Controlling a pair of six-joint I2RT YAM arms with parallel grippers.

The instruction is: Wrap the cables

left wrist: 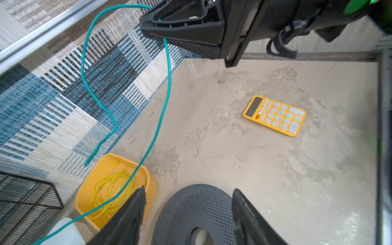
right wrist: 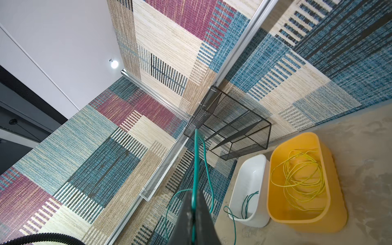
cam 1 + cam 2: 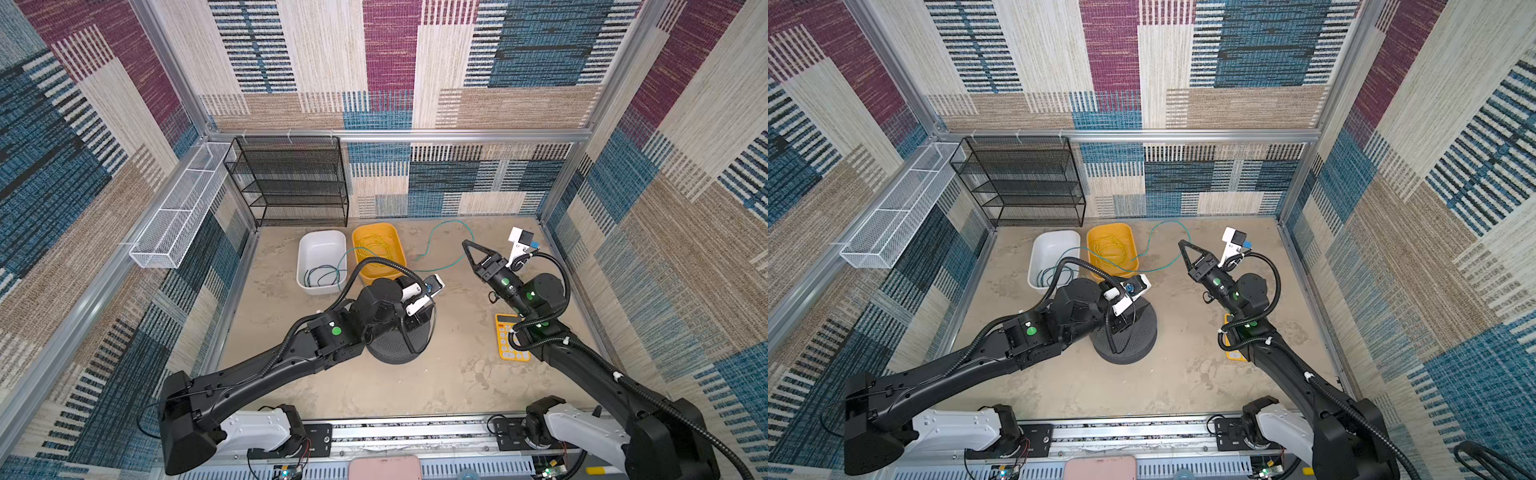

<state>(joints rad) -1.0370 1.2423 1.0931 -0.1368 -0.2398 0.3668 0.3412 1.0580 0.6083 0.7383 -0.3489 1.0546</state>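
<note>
Top view: at one o'clock on the table, the right gripper (image 3: 466, 243) pinches the teal cable (image 3: 451, 221), which trails to the white bin (image 3: 320, 245) at eleven. Left wrist view: the left gripper (image 1: 188, 191) gapes empty above a perforated disc (image 1: 191, 203). Right wrist view: the yellow cable (image 2: 285, 171) lies coiled in the yellow bin (image 2: 337, 212).

Bright, even light from overhead.
Top views bow at the edges; shadows lie soft. In the right wrist view a ceiling lamp (image 2: 114, 63) flares; the right gripper (image 2: 192, 198) and teal cable (image 2: 196, 157) blur near the lens.
</note>
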